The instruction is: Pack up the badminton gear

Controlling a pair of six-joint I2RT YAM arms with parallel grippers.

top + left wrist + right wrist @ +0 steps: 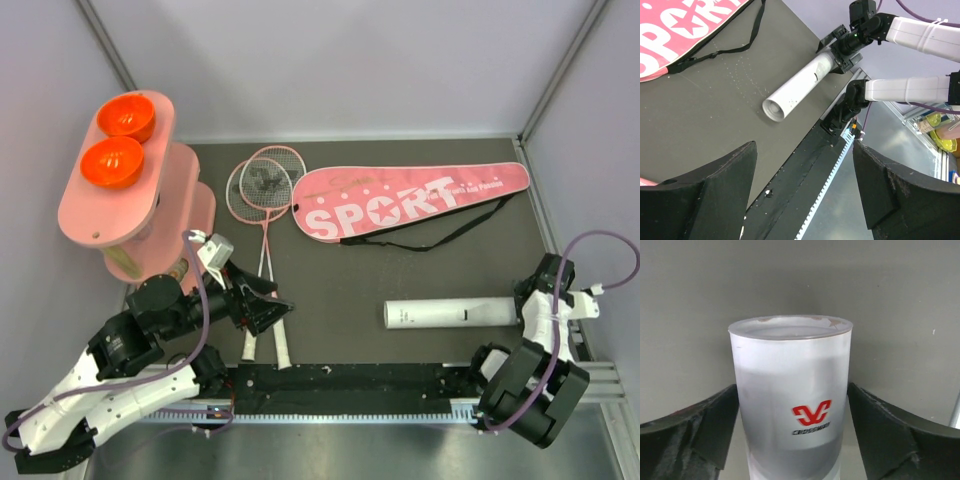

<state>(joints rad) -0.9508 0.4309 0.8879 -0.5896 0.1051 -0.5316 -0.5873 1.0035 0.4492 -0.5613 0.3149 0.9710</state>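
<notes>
Nearest, low left in the overhead view, the left gripper [265,300] hangs by the white handles [282,345] of the two pink rackets [262,190], its fingers spread wide and empty. At lower right the right gripper [528,300] has its fingers open on either side of the long white tube [450,314], which lies flat on the table. That cardboard looks light and smooth but crushable, so a gentle squeeze near the capped end suits it. Farthest, the pink SPORT bag [400,205] lies at upper centre, probably soft and floppy.
</notes>
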